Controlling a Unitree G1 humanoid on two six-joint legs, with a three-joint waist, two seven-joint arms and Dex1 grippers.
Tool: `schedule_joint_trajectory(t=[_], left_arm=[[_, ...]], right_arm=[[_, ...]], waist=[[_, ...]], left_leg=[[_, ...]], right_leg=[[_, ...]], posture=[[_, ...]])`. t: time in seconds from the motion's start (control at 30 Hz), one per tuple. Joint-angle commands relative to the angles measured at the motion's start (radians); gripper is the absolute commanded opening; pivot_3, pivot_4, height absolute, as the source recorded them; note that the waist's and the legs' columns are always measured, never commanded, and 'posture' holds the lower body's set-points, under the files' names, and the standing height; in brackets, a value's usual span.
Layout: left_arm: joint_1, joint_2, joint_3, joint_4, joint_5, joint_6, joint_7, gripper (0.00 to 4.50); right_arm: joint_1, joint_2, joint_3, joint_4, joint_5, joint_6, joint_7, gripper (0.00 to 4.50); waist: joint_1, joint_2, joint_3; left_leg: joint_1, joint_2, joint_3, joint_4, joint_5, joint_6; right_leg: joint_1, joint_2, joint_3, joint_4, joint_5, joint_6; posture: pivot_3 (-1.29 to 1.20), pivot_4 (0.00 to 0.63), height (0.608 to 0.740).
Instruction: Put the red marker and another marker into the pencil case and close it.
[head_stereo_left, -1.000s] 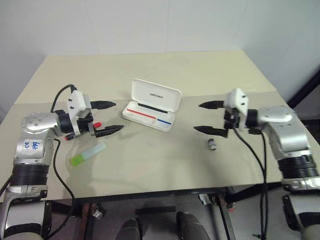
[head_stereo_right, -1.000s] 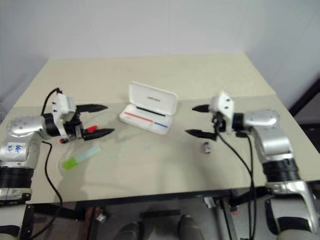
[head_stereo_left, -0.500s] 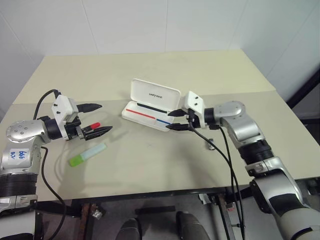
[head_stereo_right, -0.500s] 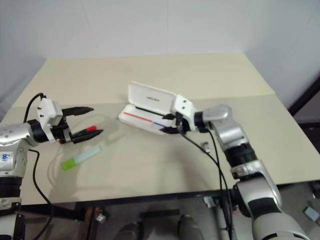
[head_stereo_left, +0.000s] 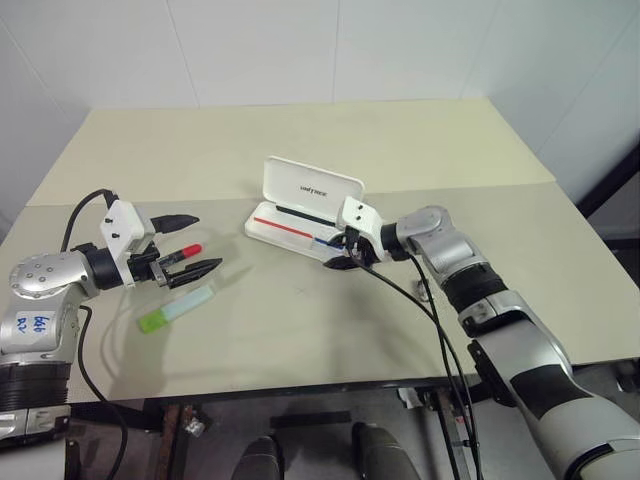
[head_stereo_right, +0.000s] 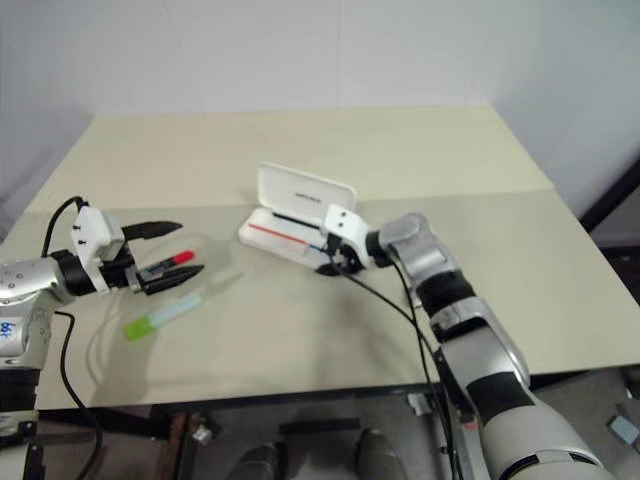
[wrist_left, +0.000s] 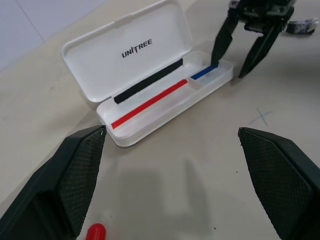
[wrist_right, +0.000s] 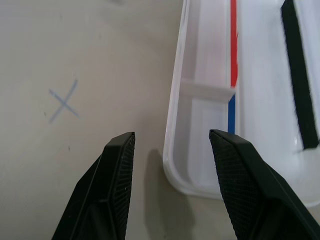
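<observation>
Now, pencil case (head_stereo_left: 300, 222): lying open on my desk (head_stereo_left: 430, 150), lid up, tray empty.
Red marker (head_stereo_left: 186, 250): on the desk beside my left end effector (head_stereo_left: 192, 246), not gripped; those fingers spread wide.
Another marker (head_stereo_left: 176, 308): green, lying just in front of the left end effector.
Right end effector (head_stereo_left: 338, 254): has swung in from the far right to the case's near corner, fingers part-open, straddling the tray wall.
Meaning: I judge it's bracing the case; nothing loaded yet.

Beige table (head_stereo_left: 300, 140), white walls (head_stereo_left: 250, 50) behind.
</observation>
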Motion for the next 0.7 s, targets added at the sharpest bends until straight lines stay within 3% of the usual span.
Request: schedule_joint_trajectory(t=[0.03, 0.27, 0.5, 0.53, 0.7], left_arm=[[0.012, 0.017, 0.039, -0.057, -0.028, 0.007, 0.014, 4.5], [0.025, 0.018, 0.048, -0.07, -0.033, 0.008, 0.026, 4.5], [0.035, 0.015, 0.055, -0.071, -0.034, -0.001, 0.038, 4.5], [0.036, 0.015, 0.056, -0.072, -0.034, -0.002, 0.039, 4.5], [0.038, 0.01, 0.054, -0.067, -0.034, -0.01, 0.045, 4.5]], right_arm=[[-0.041, 0.017, 0.024, 0.038, -0.036, -0.021, 0.02, 2.49], [-0.069, 0.058, 0.061, 0.09, -0.095, -0.026, 0.036, 2.49], [-0.073, 0.08, 0.068, 0.096, -0.119, -0.036, 0.035, 0.2], [-0.072, 0.081, 0.069, 0.095, -0.122, -0.038, 0.036, 0.02], [-0.08, 0.087, 0.061, 0.1, -0.127, -0.047, 0.017, 0.02]], waist=[[-0.002, 0.0, 0.0], [-0.016, -0.001, -0.001], [-0.021, -0.002, -0.001], [-0.022, -0.002, -0.001], [-0.024, -0.003, -0.002]], left_leg=[[0.0, 0.0, 0.0, 0.0, 0.0, 0.0], [0.001, 0.0, 0.0, 0.0, 0.0, 0.0], [0.001, 0.0, -0.001, -0.001, 0.0, 0.0], [0.001, 0.0, -0.001, -0.001, 0.0, 0.0], [0.001, 0.0, -0.001, -0.001, 0.0, -0.001]], right_leg=[[0.0, 0.0, 0.0, 0.0, 0.0, 0.0], [0.0, 0.0, 0.0, 0.001, 0.0, 0.0], [0.0, 0.0, 0.0, 0.001, 0.0, 0.0], [0.0, 0.0, 0.0, 0.001, 0.0, 0.0], [0.0, 0.0, 0.0, 0.002, -0.001, 0.0]], posture=[[0.0, 0.15, 0.74], [0.0, 0.15, 0.74], [0.0, 0.15, 0.74], [0.0, 0.15, 0.74], [0.0, 0.15, 0.74]])
